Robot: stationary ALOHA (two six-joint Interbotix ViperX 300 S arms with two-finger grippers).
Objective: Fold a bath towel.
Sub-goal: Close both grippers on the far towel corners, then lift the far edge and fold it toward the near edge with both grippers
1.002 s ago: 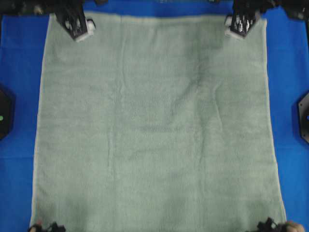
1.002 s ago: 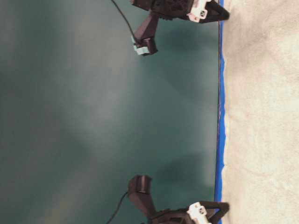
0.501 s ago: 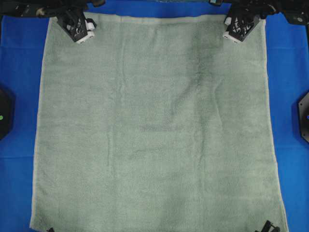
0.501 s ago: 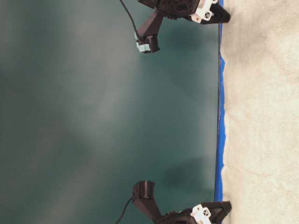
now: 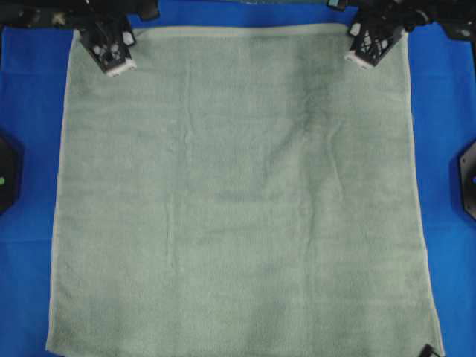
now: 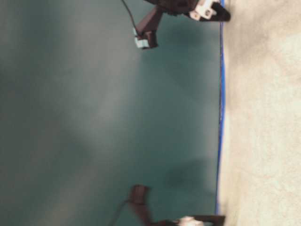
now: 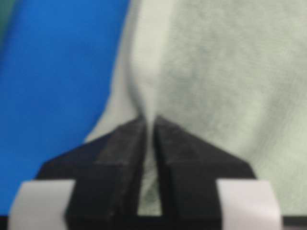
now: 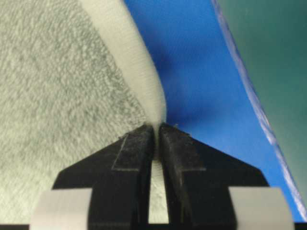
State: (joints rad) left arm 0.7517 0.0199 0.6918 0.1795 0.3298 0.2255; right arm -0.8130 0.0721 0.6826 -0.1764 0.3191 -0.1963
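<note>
- Pinching the bath towel (image 5: pixel 238 193) at its two far corners, we have the left gripper (image 7: pixel 149 125) and right gripper (image 8: pixel 157 128) each clamped on hem.
- It lies flat on the blue table cloth (image 5: pixel 30 111).
- Our thin bites may slip when lifting, dropping a corner and skewing the fold.

Both arms are black. Each end effector, left (image 7: pixel 149 125) and right (image 8: pixel 157 128), has two flat, wedge-shaped black fingers (image 8: pixel 136 148) with a matte, slightly grainy face, flanked by white blocks (image 8: pixel 64 206) at the base. From table level, a thin black cable (image 6: pixel 128 10) runs to a black bracket carrying a pale camera block (image 6: pixel 141 43).
</note>
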